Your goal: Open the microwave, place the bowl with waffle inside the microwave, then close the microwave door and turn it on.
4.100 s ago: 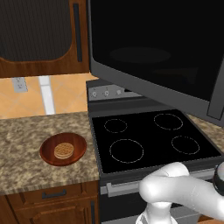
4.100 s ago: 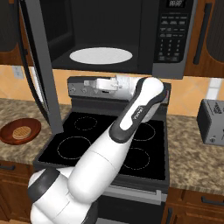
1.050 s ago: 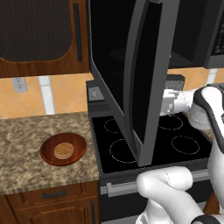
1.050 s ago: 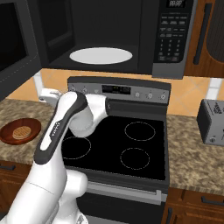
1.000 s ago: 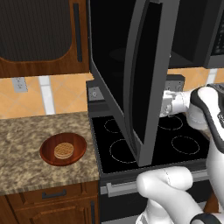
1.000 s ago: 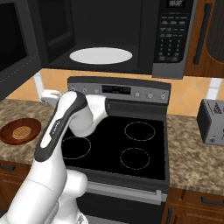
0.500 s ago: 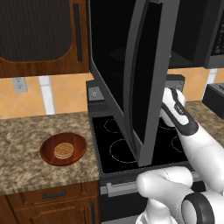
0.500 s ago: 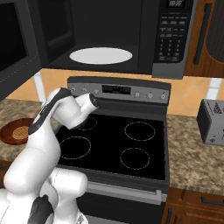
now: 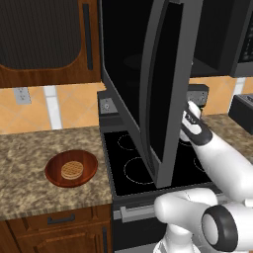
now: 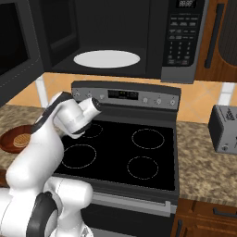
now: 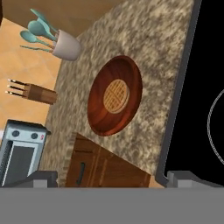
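Claw [image 11: 106, 175] newly swung left toward bowl [image 11: 114, 95] with waffle [image 11: 115, 96], apparently well apart; fingers spread, empty.

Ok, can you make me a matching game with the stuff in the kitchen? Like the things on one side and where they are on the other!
Things:
1. waffle
2. bowl
3. microwave door
4. white plate

Places or states:
a. swung wide open over the stove
b. lying inside the microwave
c. resting in the bowl
d. sitting on the speckled counter left of the stove

Pairs: 1-c, 2-d, 3-a, 4-b
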Available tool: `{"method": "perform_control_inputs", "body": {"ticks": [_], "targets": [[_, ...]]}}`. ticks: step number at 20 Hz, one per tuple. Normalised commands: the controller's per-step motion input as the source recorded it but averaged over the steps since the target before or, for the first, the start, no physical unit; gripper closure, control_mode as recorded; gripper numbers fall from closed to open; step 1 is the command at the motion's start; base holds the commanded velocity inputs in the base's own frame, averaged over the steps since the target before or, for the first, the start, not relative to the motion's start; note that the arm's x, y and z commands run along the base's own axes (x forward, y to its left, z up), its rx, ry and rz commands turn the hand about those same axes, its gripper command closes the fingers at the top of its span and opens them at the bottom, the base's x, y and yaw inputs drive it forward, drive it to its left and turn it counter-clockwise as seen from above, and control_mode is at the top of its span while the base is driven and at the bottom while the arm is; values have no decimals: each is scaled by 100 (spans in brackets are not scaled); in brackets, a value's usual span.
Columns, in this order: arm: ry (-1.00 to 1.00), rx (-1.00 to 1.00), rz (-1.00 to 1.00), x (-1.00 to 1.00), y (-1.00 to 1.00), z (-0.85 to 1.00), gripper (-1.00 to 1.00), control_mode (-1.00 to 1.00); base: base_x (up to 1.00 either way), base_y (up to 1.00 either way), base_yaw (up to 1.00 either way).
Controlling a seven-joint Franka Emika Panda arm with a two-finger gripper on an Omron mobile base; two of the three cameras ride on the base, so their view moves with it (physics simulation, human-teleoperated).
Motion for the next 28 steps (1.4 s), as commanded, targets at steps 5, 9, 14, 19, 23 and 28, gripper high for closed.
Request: {"method": "perform_control_inputs", "body": {"ticks": [5, 9, 14, 19, 23, 28], "targets": [[9, -1, 0, 23, 36, -52, -100, -100, 0, 0, 0], [9, 0, 0, 13, 38, -38, -100, -100, 0, 0, 0], [5, 0, 0, 8, 55, -28, -100, -100, 0, 0, 0], [8, 0, 0, 31, 33, -45, -100, -100, 0, 0, 0], [0, 0, 0, 24, 35, -32, -100, -100, 0, 0, 0], [0, 0, 0, 20, 40, -21, -100, -100, 0, 0, 0]]}}
